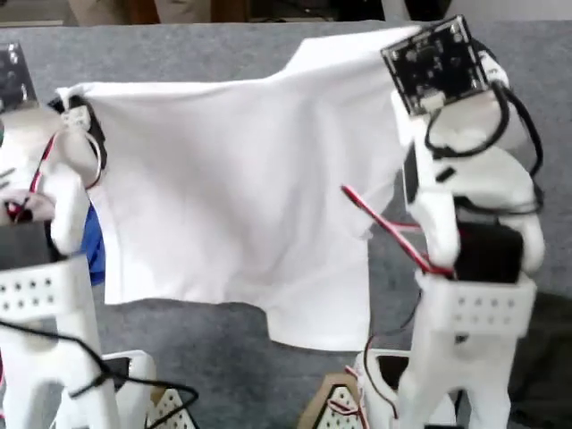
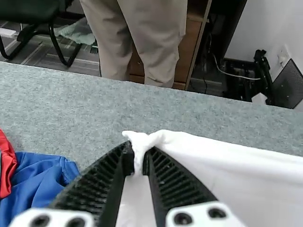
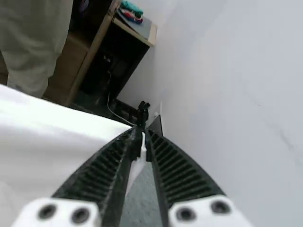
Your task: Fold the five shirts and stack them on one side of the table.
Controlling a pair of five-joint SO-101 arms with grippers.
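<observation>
One white shirt [image 1: 232, 188]. One blue garment [image 2: 33, 184] and one red cloth [image 2: 5, 165], perhaps a single piece. Two grippers: the left gripper [image 2: 137, 152] and the right gripper [image 3: 142, 135].

A white shirt [image 1: 232, 188] hangs spread out; a blue shirt [image 2: 33, 184] lies crumpled.

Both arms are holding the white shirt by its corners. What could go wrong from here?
1. The left gripper and right gripper each pinch only a small tip of the white shirt; either may slip out.
2. The blue garment lies beside the left corner, so the white one could land on it or drag it.
</observation>
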